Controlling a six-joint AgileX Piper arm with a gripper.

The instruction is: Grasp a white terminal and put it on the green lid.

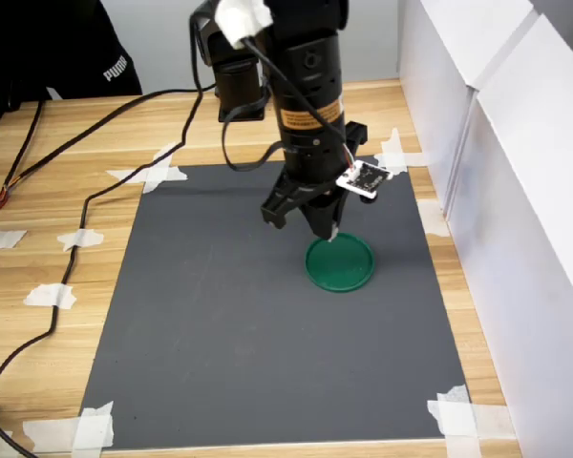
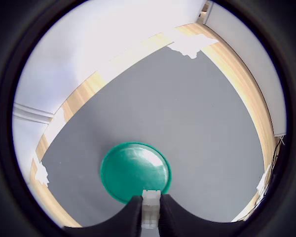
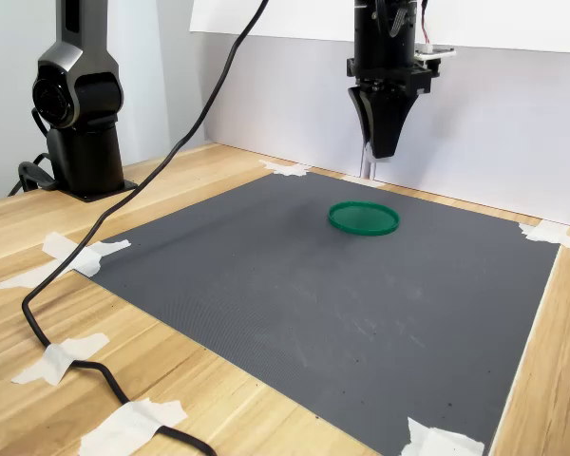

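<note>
Green plastic, one round green lid (image 1: 340,264) lies flat on a dark grey mat (image 1: 220,324), just below the tip of the single black gripper (image 1: 332,232). One white terminal (image 2: 150,207) is pinched between the gripper's two fingers (image 2: 130,215), held above the lid's near edge in the wrist view. One black cable (image 3: 104,228) trails beside the mat, which is taped at its corners to a pale wooden table (image 3: 38,313). White panels (image 1: 516,191) stand beside the gripper.

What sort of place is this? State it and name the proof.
Likely a robotics lab test bench: a grey mat taped to a wooden table, white screening boards, and the gripper holding the white terminal above the green lid.
</note>
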